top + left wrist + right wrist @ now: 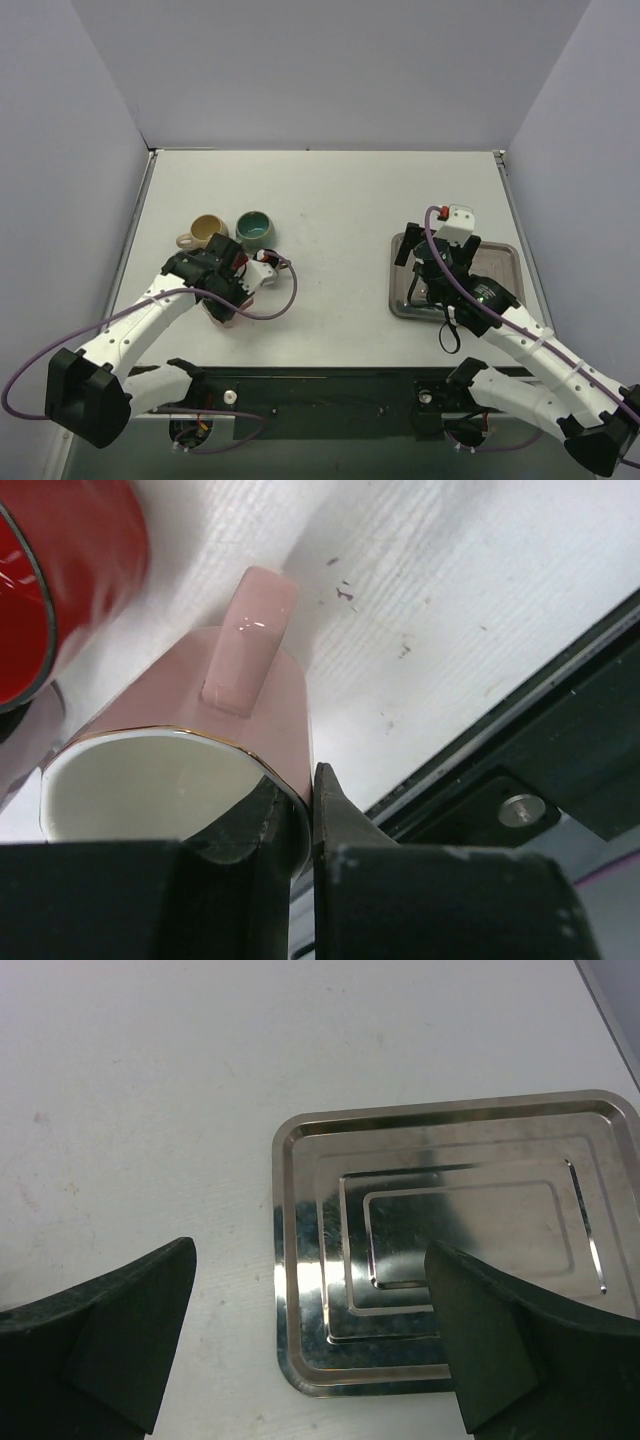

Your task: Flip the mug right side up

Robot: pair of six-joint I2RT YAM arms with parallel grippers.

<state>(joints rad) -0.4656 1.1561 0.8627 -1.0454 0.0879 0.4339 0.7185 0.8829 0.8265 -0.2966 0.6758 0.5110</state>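
Left hand (300, 805) pressed together on the wall of the pale pink ceramic mug with a white interior and a thin gold rim (170, 705): one dark finger (250, 830) lies inside the mouth, the other (340, 825) outside against the pink wall, and the rim is pinched between them. The mug's mouth faces the left wrist camera and its pink loop handle (250, 640) points away from the hand, over the white counter (340, 210). Whether the mug's base rests on the counter cannot be told. In the top view the mug is almost wholly hidden beneath the left hand, at the near-left part of the counter, close to the dark front edge. A glossy red rounded object (60, 580), only partly in view, sits just beside the mug. Farther from the arm bases stand a yellow mug (207, 232) and a teal mug (255, 228), side by side, mouths up, near the left hand but apart from it. Right hand (310, 1335) spread wide, holding nothing, hovering over the left edge of a rectangular stepped metal tray (450, 1160) on the right side of the counter, well apart from the pink mug.
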